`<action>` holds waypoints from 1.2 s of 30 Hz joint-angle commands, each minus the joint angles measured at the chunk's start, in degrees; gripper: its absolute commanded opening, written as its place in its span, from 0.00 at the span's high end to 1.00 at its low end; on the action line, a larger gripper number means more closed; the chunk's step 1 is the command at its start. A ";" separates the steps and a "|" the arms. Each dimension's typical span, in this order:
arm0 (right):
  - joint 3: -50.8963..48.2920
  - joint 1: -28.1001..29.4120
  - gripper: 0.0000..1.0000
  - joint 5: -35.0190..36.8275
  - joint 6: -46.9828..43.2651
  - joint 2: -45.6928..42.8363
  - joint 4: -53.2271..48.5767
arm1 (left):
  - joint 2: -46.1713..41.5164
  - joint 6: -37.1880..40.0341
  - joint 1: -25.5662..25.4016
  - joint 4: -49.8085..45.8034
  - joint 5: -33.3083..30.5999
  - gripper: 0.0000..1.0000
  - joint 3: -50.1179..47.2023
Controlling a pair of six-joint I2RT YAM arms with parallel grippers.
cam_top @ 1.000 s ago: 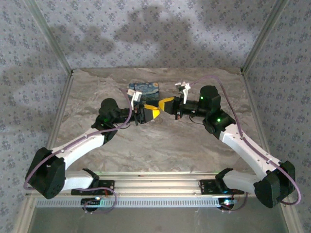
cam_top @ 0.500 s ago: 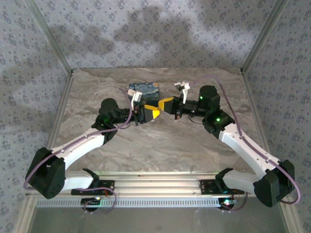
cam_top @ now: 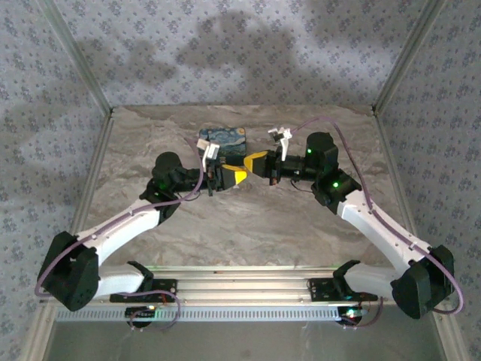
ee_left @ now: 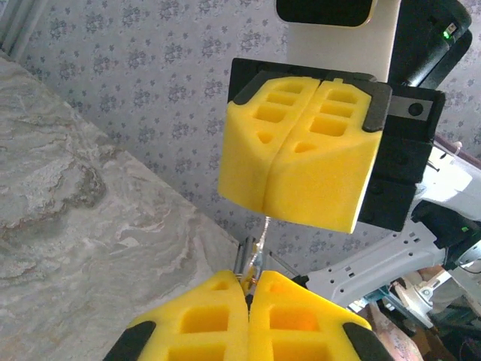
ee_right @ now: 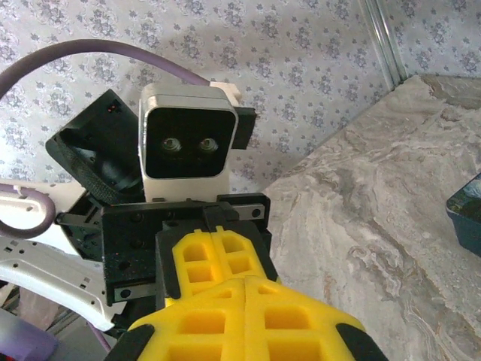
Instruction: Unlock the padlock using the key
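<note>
From above, the left gripper and right gripper meet tip to tip, with the blue box on the table just behind them. In the left wrist view the left fingers pinch the key, its far end in the right pair's closed seam. The right wrist view shows those fingers pressed together.

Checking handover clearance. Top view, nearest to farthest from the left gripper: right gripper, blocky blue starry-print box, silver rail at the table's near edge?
1. Right gripper: tip to tip with the left gripper, on its right; the left wrist view shows a slender metal key between them.
2. Blue box: just behind, slightly left.
3. Silver rail: far off, at the near edge.
</note>
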 commanded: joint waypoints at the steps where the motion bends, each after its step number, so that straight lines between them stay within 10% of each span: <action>1: 0.74 0.48 0.80 0.97 0.58 0.29 -1.10 | -3.34 3.56 0.89 -4.08 -0.86 1.00 0.76; 4: 1.26 0.27 0.65 2.07 0.58 0.40 -2.14 | -4.98 5.29 2.93 -10.06 -1.70 1.00 0.38; 19: 15.34 -3.57 0.47 21.96 0.79 15.95 -23.13 | -7.99 15.56 20.34 -41.51 -9.49 1.00 3.24; 36: 61.54 -8.57 0.42 24.00 6.51 64.34 -41.20 | 27.93 23.88 31.52 -51.74 -23.21 1.00 29.06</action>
